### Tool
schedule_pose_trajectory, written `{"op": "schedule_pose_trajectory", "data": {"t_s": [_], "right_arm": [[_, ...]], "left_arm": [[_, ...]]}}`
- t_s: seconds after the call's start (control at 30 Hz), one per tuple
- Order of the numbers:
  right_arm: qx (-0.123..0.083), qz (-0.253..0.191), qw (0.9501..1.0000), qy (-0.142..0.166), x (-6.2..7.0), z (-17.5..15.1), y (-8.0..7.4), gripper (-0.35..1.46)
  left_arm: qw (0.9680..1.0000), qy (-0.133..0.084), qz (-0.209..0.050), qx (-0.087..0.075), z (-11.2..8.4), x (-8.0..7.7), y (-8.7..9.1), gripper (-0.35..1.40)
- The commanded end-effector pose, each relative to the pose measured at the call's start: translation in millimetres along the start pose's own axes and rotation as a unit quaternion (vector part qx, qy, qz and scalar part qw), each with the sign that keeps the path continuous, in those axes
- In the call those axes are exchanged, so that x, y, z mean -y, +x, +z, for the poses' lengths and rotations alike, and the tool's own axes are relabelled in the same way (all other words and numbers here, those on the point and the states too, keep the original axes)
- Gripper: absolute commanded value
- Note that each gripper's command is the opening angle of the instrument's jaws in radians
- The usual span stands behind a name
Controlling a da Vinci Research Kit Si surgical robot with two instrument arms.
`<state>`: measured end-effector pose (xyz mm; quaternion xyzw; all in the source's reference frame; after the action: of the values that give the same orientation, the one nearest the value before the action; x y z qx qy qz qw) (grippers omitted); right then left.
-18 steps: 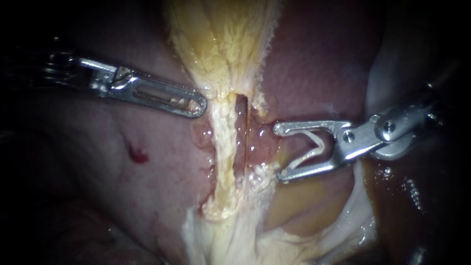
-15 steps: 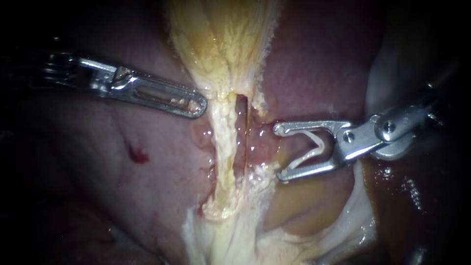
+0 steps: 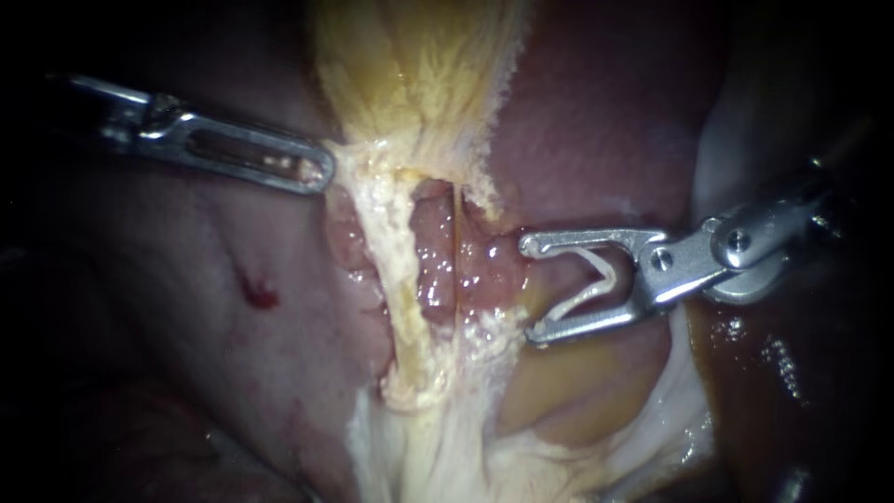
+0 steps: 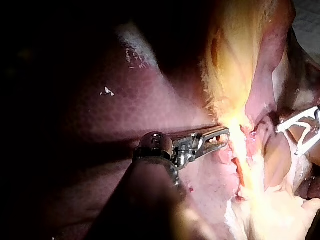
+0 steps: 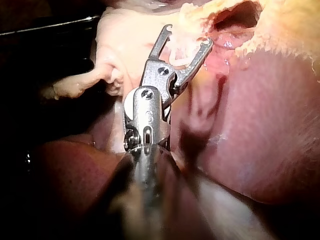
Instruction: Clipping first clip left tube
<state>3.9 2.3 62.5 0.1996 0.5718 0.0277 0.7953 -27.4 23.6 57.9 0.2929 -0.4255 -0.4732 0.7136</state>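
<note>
1. The liver (image 3: 233,354) is the biggest thing. It is dark red and lies under everything else.
2. The gallbladder (image 3: 419,74) is the yellow bag at the top. Its thin end runs down into some pale tissue (image 3: 349,163).
3. My left instrument (image 3: 321,174) comes in from the left. Its hand looks clenched on the edge of that pale tissue. The tissue is stretched tight toward it.
4. My right instrument (image 3: 529,289) comes in from the right. Its hand is spread wide and is grasping a white clip (image 3: 603,268) inside it.
5. The left tube (image 3: 396,289) looks to be the pale, bumpy strand running down the middle. The pink tissue (image 3: 433,256) lies between it and the clip. The open end of the clip is just beside the pink part, not around the left tube yet.
6. The clip is the smallest thing. It is bent like a V and is open.
7. What could go wrong, I think:
   - The clip has to go past the pink tissue first. If it shuts too soon, it will pinch the wrong part.
   - If it only reaches halfway over the tube, the tube will not be closed off.
   - If the left hand pulls too hard, the thin pale tissue may rip.
   - The sharp tips of the right hand could poke the soft liver on the way in.
</note>
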Motion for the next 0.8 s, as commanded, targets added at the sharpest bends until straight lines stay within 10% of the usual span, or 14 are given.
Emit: {"op": "schedule_pose_trajectory", "data": {"t_s": [0.03,0.8], "right_arm": [[0.0,0.0,1.0,0.0,0.0,0.0,0.0,0.5],[0.0,0.03,0.9995,0.007,-0.1,4.1,-0.1,0.5]], "left_arm": [[1.0,-0.001,-0.001,0.001,-0.2,0.1,-0.1,-0.35],[1.0,-0.005,-0.003,0.004,0.5,1.4,0.2,-0.35]]}}
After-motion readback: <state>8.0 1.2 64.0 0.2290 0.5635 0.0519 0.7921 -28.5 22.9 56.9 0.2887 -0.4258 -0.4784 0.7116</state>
